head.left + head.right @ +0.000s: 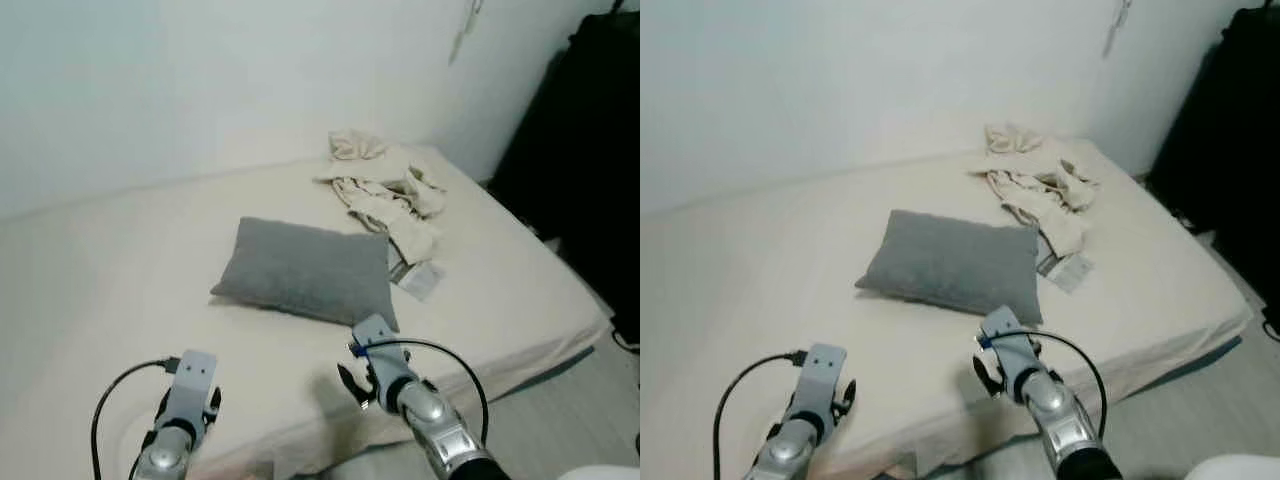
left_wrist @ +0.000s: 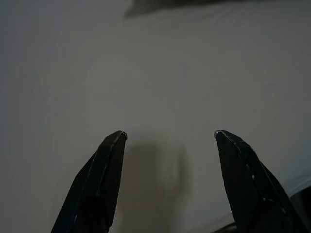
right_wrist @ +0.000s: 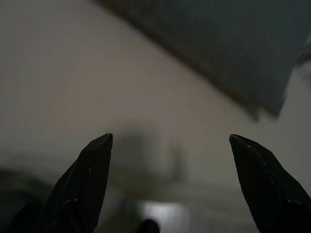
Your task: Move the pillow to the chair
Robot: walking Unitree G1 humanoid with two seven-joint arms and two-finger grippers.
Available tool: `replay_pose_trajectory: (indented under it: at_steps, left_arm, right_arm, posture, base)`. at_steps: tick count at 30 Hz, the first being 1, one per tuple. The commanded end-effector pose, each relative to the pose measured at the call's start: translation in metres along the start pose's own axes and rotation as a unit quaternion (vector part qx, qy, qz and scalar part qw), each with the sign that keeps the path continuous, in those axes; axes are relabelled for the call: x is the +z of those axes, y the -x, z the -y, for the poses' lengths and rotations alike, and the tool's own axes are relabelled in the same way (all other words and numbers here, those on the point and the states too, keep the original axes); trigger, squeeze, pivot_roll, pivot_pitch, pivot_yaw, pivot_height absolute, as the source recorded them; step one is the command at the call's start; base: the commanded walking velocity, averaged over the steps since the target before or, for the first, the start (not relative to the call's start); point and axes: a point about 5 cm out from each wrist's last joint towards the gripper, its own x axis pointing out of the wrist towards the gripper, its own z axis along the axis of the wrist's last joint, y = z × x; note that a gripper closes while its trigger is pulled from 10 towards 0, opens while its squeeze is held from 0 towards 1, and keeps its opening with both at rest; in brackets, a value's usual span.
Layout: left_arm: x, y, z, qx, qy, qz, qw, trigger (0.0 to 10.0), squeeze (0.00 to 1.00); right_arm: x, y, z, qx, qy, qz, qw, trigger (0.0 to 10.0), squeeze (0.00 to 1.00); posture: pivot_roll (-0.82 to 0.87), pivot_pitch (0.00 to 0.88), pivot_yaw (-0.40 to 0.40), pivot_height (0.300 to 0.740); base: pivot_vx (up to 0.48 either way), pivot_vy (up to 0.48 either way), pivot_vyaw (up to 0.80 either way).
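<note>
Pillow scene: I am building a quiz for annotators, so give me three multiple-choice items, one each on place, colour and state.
1. Where does the pillow lie?
A. on the bed
B. on the floor
C. in an end effector

2. What colour is it?
A. white
B. grey
C. black

3. How do the right end effector fingers stand?
A. shut on the pillow
B. shut empty
C. open

Key: 1 A, it rests flat on the cream sheet; 2 B, grey against the pale bedding; 3 C, the wrist view shows a wide gap between the fingertips.
</note>
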Motion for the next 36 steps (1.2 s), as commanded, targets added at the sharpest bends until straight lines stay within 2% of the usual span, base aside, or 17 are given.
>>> replay_pose_trajectory:
  at_steps: [1, 2, 4, 6, 12, 19, 36]
  left_arm:
    - [-0.005, 0.004, 0.005, -0.014, -0.001, 0.002, 1.0, 10.0, 0.0]
    - [-0.004, 0.004, 0.006, -0.016, 0.002, 0.01, 1.0, 10.0, 0.0]
    - [-0.005, 0.007, 0.01, -0.019, 0.022, 0.019, 0.999, 10.0, 0.0]
    - [-0.01, 0.01, 0.014, -0.024, 0.034, 0.009, 0.999, 10.0, 0.0]
    - [-0.012, 0.01, 0.014, -0.023, 0.034, 0.0, 0.999, 10.0, 0.0]
    - [-0.015, 0.011, 0.014, -0.02, 0.034, -0.003, 0.999, 10.0, 0.0]
    - [-0.022, 0.015, 0.015, -0.013, 0.036, -0.014, 0.999, 10.0, 0.0]
  right_arm:
    - [-0.018, 0.005, -0.006, -0.006, -0.019, -0.019, 1.0, 10.0, 0.0]
    - [-0.024, 0.007, -0.008, -0.01, -0.023, -0.025, 0.999, 10.0, 0.0]
    - [-0.037, 0.013, -0.011, -0.026, 0.0, -0.03, 0.999, 10.0, 0.0]
    - [-0.044, 0.015, -0.015, -0.018, -0.005, -0.03, 0.999, 10.0, 0.0]
    - [-0.046, 0.014, -0.017, -0.002, -0.046, -0.026, 0.999, 10.0, 0.0]
    - [-0.047, 0.015, -0.019, 0.0, -0.034, -0.021, 0.999, 10.0, 0.0]
    - [-0.051, 0.018, -0.02, 0.004, -0.04, -0.012, 0.999, 10.0, 0.0]
  posture:
    - [0.0, 0.021, 0.019, 0.74]
    - [0.0, 0.017, 0.019, 0.74]
    - [0.0, 0.0, 0.017, 0.74]
    - [0.01, 0.0, 0.014, 0.74]
    - [0.0, 0.0, 0.016, 0.74]
    - [0.01, 0.0, 0.0, 0.74]
    - [0.03, 0.0, 0.0, 0.74]
  base:
    - [0.0, 0.0, 0.0]
    - [0.0, 0.0, 0.0]
    - [0.0, 0.0, 0.0]
    - [0.0, 0.0, 0.0]
    - [0.0, 0.0, 0.0]
    - [0.0, 0.0, 0.0]
    - [0.0, 0.0, 0.0]
